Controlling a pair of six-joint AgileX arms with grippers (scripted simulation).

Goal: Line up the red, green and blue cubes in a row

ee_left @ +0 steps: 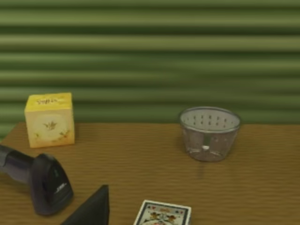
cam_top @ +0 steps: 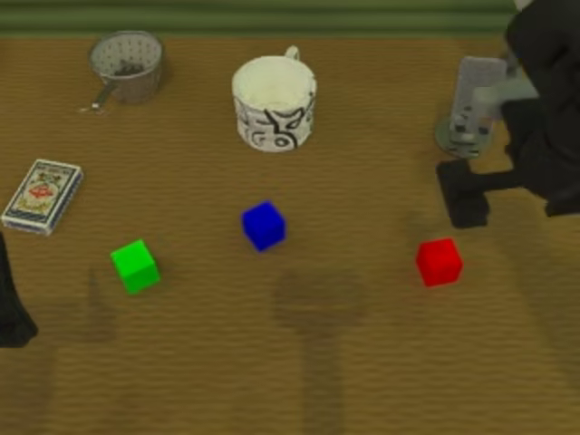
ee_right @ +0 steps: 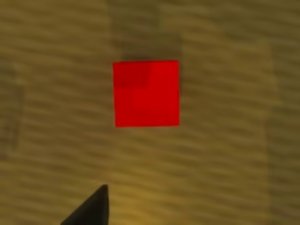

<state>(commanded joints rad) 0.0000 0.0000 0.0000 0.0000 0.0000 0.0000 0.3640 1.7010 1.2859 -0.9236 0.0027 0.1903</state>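
red cube (cam_top: pixel 439 262), green cube (cam_top: pixel 135 265), blue cube (cam_top: pixel 264 226), white mug (cam_top: pixel 274 102) with black scribbles, brown table (cam_top: pixel 362 362).

Matt, smooth red cube (cam_top: pixel 439 262) on grained wooden table (cam_top: pixel 362 362); glossy ceramic mug (cam_top: pixel 274 102); perforated metal strainer (cam_top: pixel 127 63).

green cube (cam_top: pixel 135 265), blue cube (cam_top: pixel 263 225) (centre), red cube (cam_top: pixel 439 262)

mug (cam_top: pixel 274 101): 12 o'clock
strainer (cam_top: pixel 126 63): 11 o'clock
card box (cam_top: pixel 42 196): 9 o'clock
yellow carton (ee_left: pixel 49 119): beside scanner (ee_left: pixel 42 180)
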